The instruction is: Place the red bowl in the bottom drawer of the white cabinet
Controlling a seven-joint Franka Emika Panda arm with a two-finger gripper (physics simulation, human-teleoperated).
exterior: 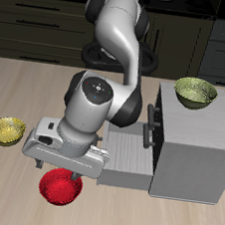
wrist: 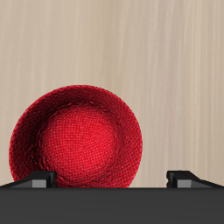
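The red bowl sits upright on the wooden table near its front edge; in the wrist view it fills the space just beyond the fingertips. My gripper hovers directly above the bowl, open and empty, with its two fingertips wide apart. The white cabinet stands beside the arm. Its bottom drawer is pulled out, a pale grey ribbed tray beside the bowl and partly hidden by my hand.
One yellow-green patterned bowl rests on the cabinet's flat top. Another yellow-green bowl sits on the table on the far side of my arm from the cabinet. Dark handles stick out from the upper drawer fronts.
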